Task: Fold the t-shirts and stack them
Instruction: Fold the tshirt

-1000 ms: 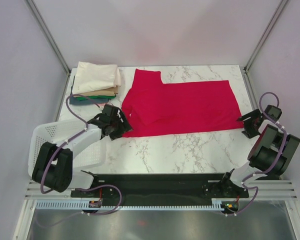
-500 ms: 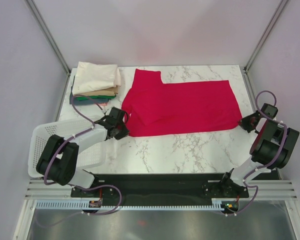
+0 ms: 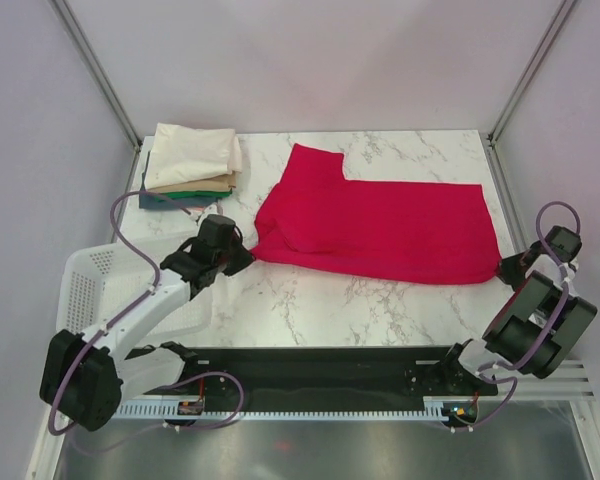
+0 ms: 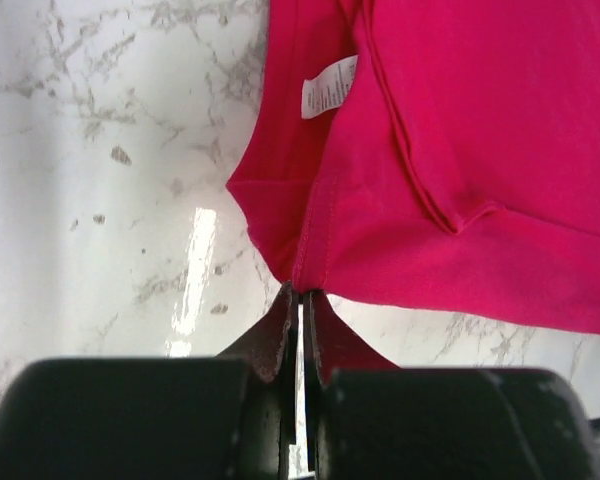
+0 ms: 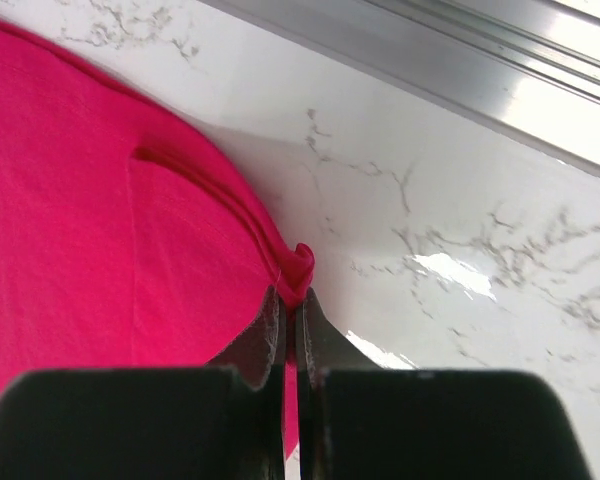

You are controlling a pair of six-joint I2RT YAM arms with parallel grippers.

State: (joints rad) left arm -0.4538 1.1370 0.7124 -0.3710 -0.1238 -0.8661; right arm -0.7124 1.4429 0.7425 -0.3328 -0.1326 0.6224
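Observation:
The crimson-red t-shirt (image 3: 380,225) lies spread across the middle of the marble table (image 3: 310,300). My left gripper (image 3: 248,255) is shut on its near left corner; the left wrist view shows the red hem (image 4: 310,265) pinched between the fingertips, with a white label (image 4: 330,87) above. My right gripper (image 3: 502,270) is shut on the near right corner, where a small fold of the red t-shirt (image 5: 302,265) sticks up between the jaws. A stack of folded t-shirts (image 3: 190,165), cream on top over tan, green and dark blue, sits at the back left.
A white perforated basket (image 3: 105,290) stands at the left edge under the left arm. A metal frame rail (image 5: 460,50) runs along the table's right side close to the right gripper.
Both grippers closed on the red t-shirt's near corners. The shirt has shifted to the right and its near edge is pulled taut between them.

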